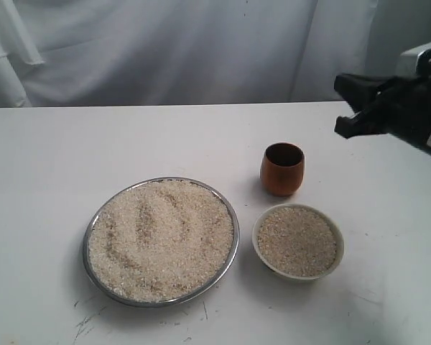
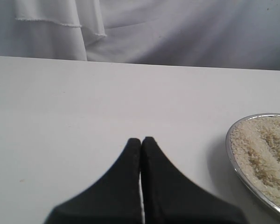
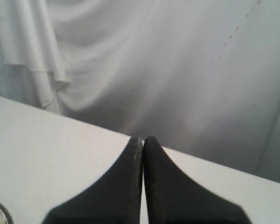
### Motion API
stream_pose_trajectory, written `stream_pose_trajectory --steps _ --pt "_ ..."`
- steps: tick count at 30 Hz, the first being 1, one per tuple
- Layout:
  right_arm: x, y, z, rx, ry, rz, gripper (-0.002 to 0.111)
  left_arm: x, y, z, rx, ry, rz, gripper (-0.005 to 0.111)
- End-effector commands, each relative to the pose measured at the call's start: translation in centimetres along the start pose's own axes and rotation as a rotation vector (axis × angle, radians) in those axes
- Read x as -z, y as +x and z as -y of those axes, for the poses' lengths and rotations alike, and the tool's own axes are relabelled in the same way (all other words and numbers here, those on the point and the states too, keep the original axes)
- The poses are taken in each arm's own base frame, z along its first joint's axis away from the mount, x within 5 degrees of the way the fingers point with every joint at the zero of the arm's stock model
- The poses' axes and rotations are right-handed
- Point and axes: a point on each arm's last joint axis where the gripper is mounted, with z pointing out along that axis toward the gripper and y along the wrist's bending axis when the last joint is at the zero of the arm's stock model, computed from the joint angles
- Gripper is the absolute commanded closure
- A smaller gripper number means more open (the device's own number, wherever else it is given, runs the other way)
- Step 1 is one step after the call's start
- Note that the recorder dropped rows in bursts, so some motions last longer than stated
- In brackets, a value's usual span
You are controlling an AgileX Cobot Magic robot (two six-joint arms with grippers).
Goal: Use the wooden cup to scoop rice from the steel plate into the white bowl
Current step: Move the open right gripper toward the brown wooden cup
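Note:
The steel plate [image 1: 233,215] lies front centre on the white table, heaped with rice [image 1: 161,237]. To its right stands the white bowl [image 1: 262,251], filled with rice [image 1: 298,241]. Upright behind the bowl is the reddish-brown wooden cup [image 1: 281,169], its dark inside showing. My right gripper [image 1: 343,128] hangs shut and empty in the air, to the right of the cup and higher. Its wrist view shows the gripper [image 3: 143,139] with jaws pressed together. My left gripper [image 2: 141,140] is shut, empty, over bare table beside the plate's rim [image 2: 229,149]; the exterior view does not show it.
White cloth [image 1: 172,50] hangs behind the table's far edge. Faint scuff marks [image 1: 86,320] lie near the front of the table, below the plate.

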Motion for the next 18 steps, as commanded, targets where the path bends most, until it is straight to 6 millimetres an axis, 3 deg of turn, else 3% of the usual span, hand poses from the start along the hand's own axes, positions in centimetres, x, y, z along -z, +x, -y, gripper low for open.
stream_pose_trajectory --steps 1,6,10,18 --pt "-0.9 3.1 -0.2 0.010 -0.093 -0.052 0.108 0.0 0.0 0.0 -0.001 0.003 0.013 0.107" --pt "-0.7 5.5 0.6 -0.039 -0.123 -0.088 0.108 0.0 0.0 0.0 -0.001 0.003 0.013 0.107" --pt "0.0 6.2 0.6 -0.008 -0.219 -0.141 0.108 0.0 0.0 0.0 -0.001 0.003 0.013 0.107" --pt "0.8 6.8 1.1 0.064 -0.254 -0.205 0.106 0.0 0.0 0.0 -0.001 0.003 0.013 0.107"
